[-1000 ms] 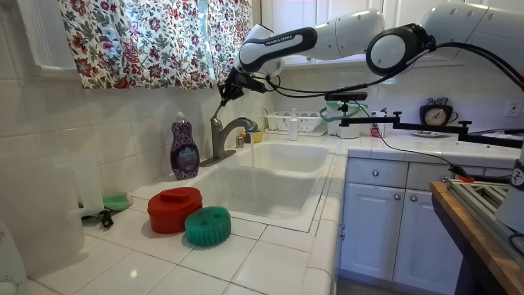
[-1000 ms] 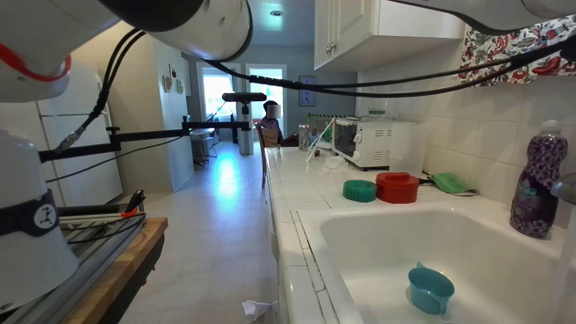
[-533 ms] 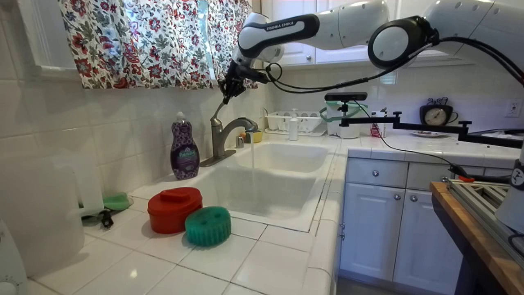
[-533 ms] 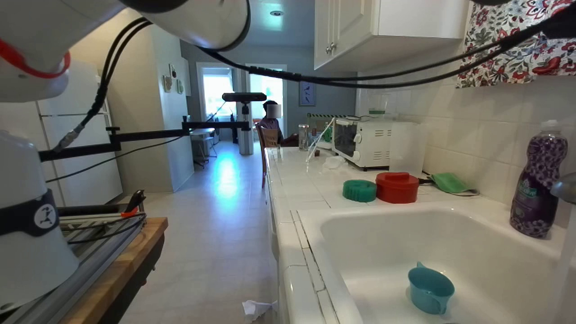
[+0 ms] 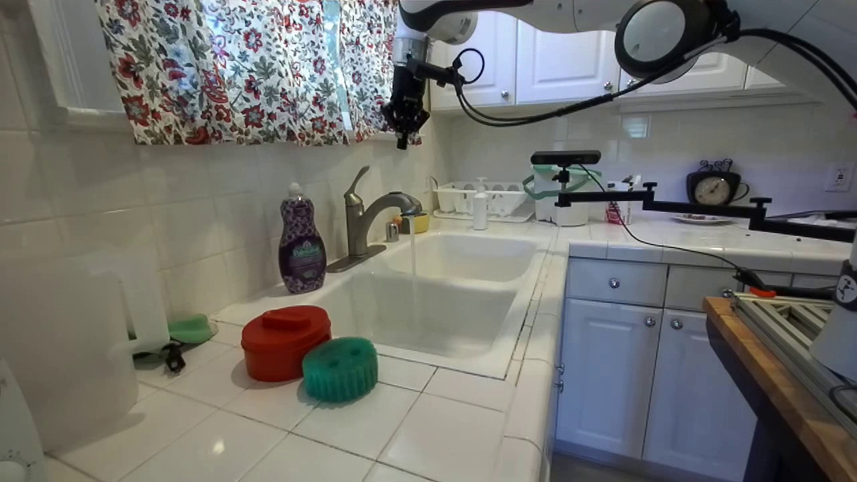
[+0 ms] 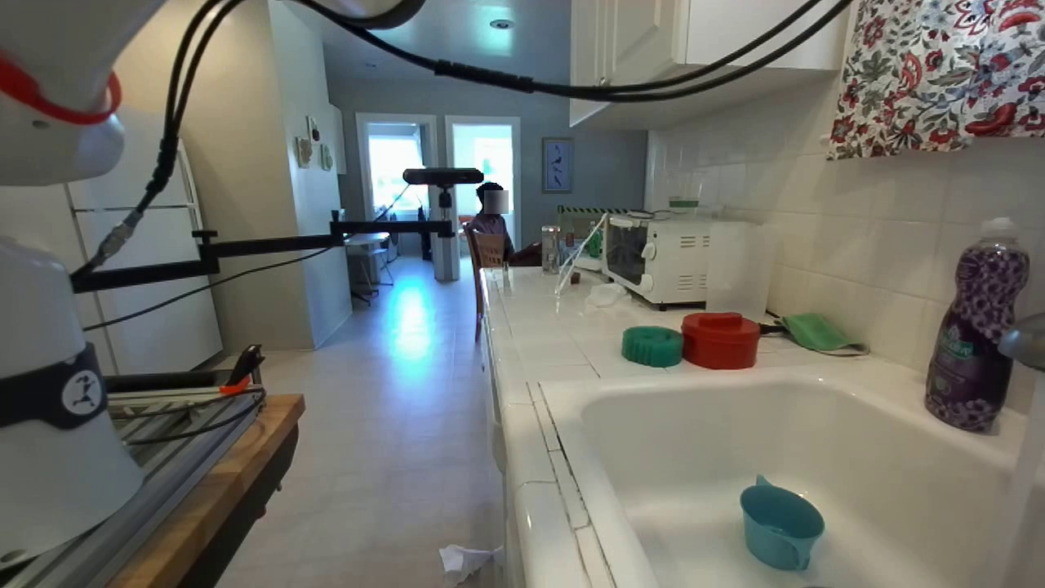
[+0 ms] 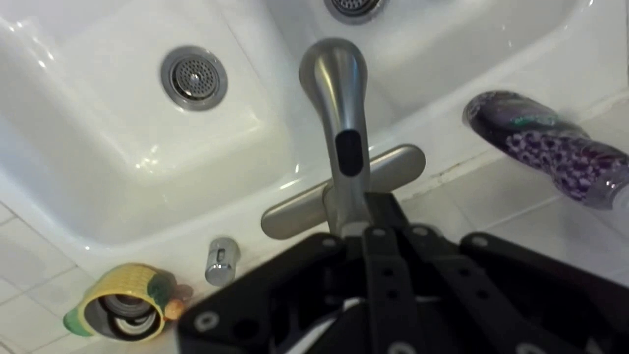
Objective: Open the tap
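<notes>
The grey metal tap (image 5: pixel 361 227) stands behind the sink, its lever (image 5: pixel 357 183) tilted up. A thin stream of water (image 5: pixel 413 248) runs from the spout into the sink. Only the spout's end (image 6: pixel 1025 341) shows at the right edge of an exterior view. In the wrist view the tap (image 7: pixel 339 83) is seen from above, its lever hidden behind the fingers. My gripper (image 5: pixel 402 143) points down above the tap, apart from the lever. In the wrist view the gripper (image 7: pixel 385 204) has its fingertips together with nothing seen between them.
A purple soap bottle (image 5: pixel 302 244) stands beside the tap, against the tiled wall. A floral curtain (image 5: pixel 254 73) hangs near the gripper. A red container (image 5: pixel 286 343) and a green sponge-like block (image 5: pixel 341 369) sit on the counter. A blue cup (image 6: pixel 781 524) lies in the sink.
My gripper was at the lever's tip in both earlier moments. It has now risen and moved away from it. The lever stays up and the water keeps running.
</notes>
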